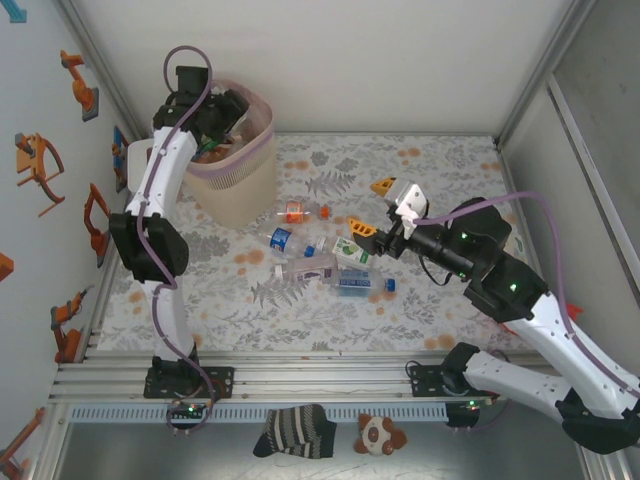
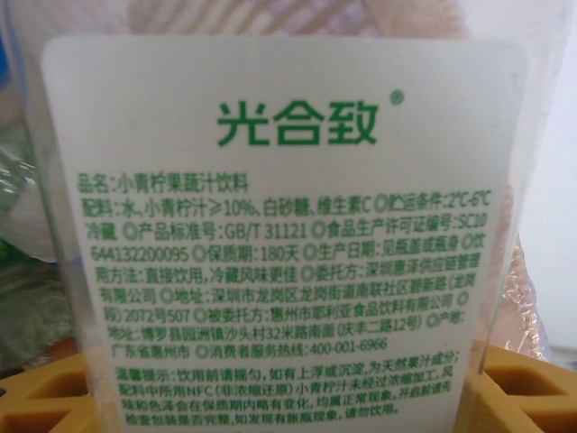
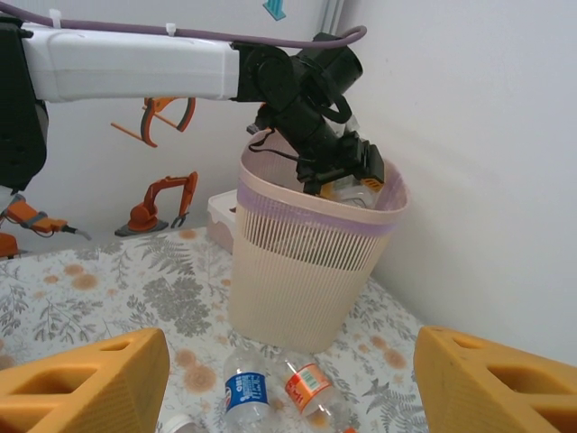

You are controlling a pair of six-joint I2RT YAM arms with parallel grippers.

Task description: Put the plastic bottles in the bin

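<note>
My left gripper [image 1: 222, 112] hangs over the mouth of the beige bin [image 1: 240, 195], shut on a clear plastic bottle [image 3: 348, 190] at rim height. In the left wrist view that bottle's white label with green print [image 2: 284, 225] stands between my yellow fingers [image 2: 41, 401]. Several more plastic bottles lie on the table in front of the bin, among them an orange-labelled one [image 1: 293, 211] and blue-labelled ones [image 1: 280, 238] [image 1: 360, 284]. My right gripper [image 1: 373, 208] hovers open just right of this cluster. It faces the bin [image 3: 297, 271], with two bottles [image 3: 245, 397] [image 3: 309, 388] below it.
A small white box [image 1: 135, 160] stands left of the bin against the wall. Metal frame posts and white walls close the table at the back and sides. A striped sock [image 1: 295, 430] and a small toy [image 1: 380, 433] lie below the front rail.
</note>
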